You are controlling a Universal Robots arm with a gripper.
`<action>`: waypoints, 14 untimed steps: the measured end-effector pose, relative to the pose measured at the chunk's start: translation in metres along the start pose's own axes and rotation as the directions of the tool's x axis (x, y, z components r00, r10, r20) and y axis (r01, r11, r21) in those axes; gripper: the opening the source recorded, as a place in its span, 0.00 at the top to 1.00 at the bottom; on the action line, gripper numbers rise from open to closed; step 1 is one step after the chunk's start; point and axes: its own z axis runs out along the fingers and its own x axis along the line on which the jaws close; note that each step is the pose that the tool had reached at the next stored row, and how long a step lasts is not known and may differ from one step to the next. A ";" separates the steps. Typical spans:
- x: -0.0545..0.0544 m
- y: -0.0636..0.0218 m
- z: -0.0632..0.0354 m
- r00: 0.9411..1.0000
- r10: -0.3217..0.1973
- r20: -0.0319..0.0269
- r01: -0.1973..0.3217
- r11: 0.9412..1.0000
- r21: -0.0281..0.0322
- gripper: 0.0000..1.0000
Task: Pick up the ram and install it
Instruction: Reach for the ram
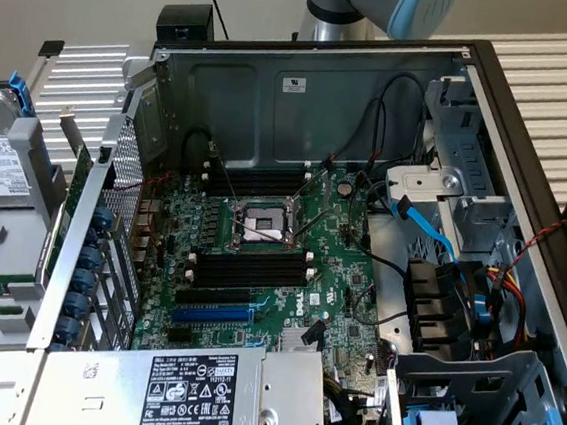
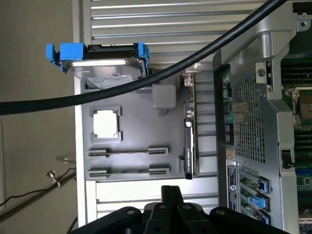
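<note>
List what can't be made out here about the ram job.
- Ram sticks, wrist view: edge-on in the tray, chips and label hidden.
- Arm, exterior view: cut off by the top edge.
- Hard drive, wrist view: partly crossed by a black cable.
- Memory slots, exterior view: clips too small to tell open or closed.

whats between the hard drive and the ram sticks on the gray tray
A square processor chip sits between the hard drive and the nearer ram stick on the gray tray, as the wrist view shows.
</note>
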 end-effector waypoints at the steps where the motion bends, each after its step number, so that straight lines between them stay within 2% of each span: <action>1: 0.001 0.0002 0.0000 1.000 -0.009 -0.001 0.009 1.000 0.000 0.89; 8: 0.009 0.0091 0.0004 0.999 -0.040 -0.003 0.040 0.999 -0.001 0.89; 11: 0.018 0.0141 0.0007 0.999 -0.043 -0.003 0.043 0.999 -0.001 0.89; 14: 0.031 0.0147 0.0015 0.999 -0.044 -0.004 0.044 0.999 -0.001 0.89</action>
